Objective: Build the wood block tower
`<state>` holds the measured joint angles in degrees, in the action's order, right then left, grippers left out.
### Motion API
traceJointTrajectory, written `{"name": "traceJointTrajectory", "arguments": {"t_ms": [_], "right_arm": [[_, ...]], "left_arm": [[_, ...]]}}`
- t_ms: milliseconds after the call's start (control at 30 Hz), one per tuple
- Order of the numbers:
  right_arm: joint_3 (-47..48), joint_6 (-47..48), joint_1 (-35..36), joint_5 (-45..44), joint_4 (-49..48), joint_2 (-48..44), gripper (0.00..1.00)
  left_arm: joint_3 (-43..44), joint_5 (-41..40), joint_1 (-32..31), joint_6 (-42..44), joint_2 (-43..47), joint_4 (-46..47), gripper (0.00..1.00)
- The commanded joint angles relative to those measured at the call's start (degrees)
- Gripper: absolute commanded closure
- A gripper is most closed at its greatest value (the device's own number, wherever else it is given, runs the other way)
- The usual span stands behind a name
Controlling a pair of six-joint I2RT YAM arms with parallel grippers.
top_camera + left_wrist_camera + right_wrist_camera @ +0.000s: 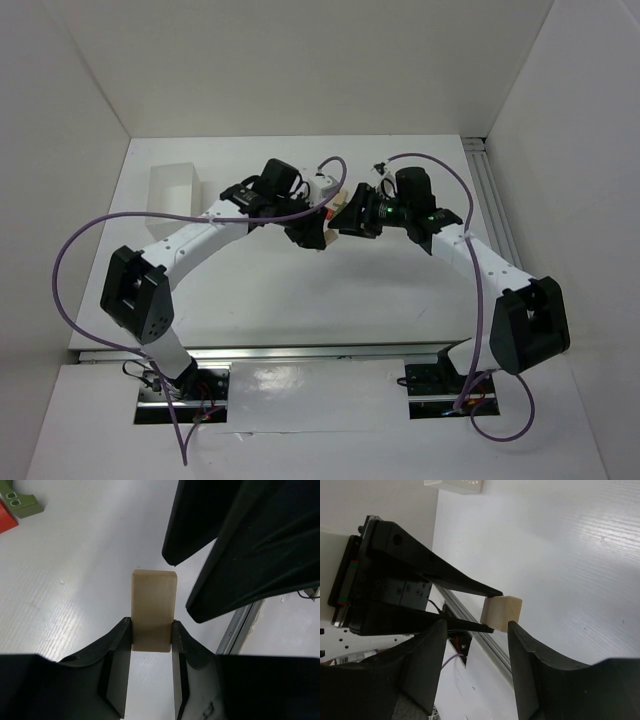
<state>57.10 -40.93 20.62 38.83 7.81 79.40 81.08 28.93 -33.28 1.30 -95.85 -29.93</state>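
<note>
While two grippers crowd one block, risk: the block (154, 605) may twist or drop if the left gripper (152, 630) lets go before the right gripper (476, 630) has a firm hold. The fingers could also knock together.
Cause: only the block's near end is pinched, and the right fingers sit close by its free end.
Left gripper: clamped on the tan block.
Right gripper: part open, holding nothing.
Block vs. right gripper: just beyond its tips, nearer one finger; contact cannot be told.
Green block (20, 505), red piece (4, 519): on the table (75, 580), side by side.
</note>
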Motion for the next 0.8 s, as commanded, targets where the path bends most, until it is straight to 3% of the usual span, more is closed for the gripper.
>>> {"name": "traceJointTrajectory", "arguments": {"t_ms": [0, 767], "right_arm": [[-0.8, -2.6, -0.3, 1.8, -5.2, 1.0, 0.41], [-4.5, -5.0, -0.8, 6.8, -9.3, 3.9, 0.45]], "left_arm": [[-0.6, 3.0, 0.3, 0.8, 2.7, 0.9, 1.00], [-3.3, 1.8, 0.8, 0.3, 5.3, 3.7, 1.00]]}}
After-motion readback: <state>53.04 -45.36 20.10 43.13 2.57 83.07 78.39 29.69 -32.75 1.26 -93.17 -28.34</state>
